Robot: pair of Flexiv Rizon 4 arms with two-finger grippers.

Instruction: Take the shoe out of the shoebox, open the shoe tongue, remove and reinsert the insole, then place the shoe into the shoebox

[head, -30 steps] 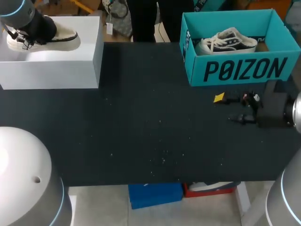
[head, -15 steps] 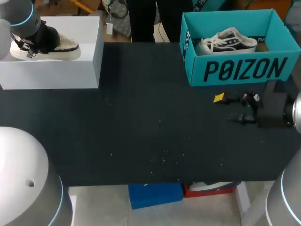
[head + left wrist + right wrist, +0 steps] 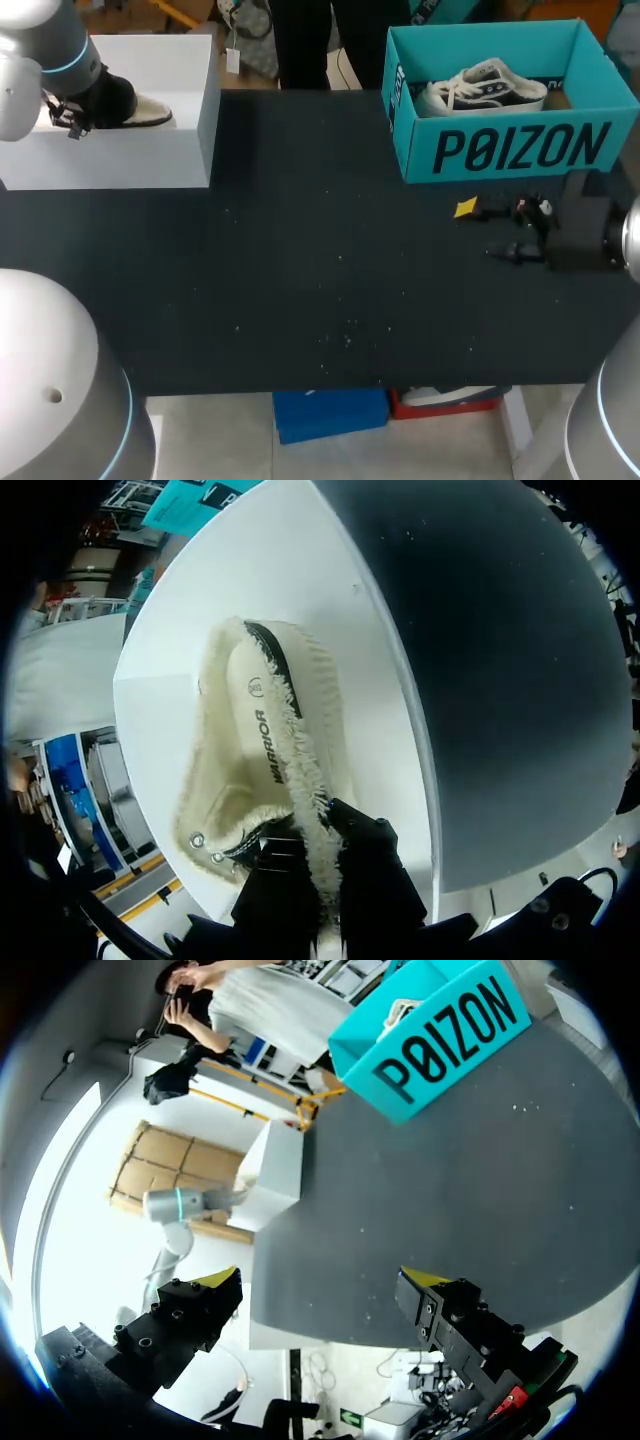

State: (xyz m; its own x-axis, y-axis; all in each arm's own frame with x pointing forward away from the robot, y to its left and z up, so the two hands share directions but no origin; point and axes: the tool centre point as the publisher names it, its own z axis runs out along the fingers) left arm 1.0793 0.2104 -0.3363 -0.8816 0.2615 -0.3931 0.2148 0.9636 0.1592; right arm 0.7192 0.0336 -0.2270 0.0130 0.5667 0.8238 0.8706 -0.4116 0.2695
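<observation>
A cream fleece-lined shoe (image 3: 255, 740) rests inside the white box (image 3: 385, 670) at the table's far left. My left gripper (image 3: 322, 852) is shut on the fleecy rim of its opening. From above, only the shoe's heel (image 3: 148, 110) shows beside my left wrist (image 3: 85, 95). A black-and-white sneaker (image 3: 485, 88) lies inside the teal shoebox (image 3: 520, 148) at the far right. My right gripper (image 3: 490, 232) hangs open in front of that shoebox, nothing between its fingers (image 3: 215, 1280).
The white box (image 3: 110, 150) and the teal shoebox (image 3: 440, 1035) stand at the table's two far corners. The dark tabletop (image 3: 320, 280) stretches between them and to the front edge.
My left arm has moved down over the white box and now hides most of the cream shoe. The right arm has kept still.
</observation>
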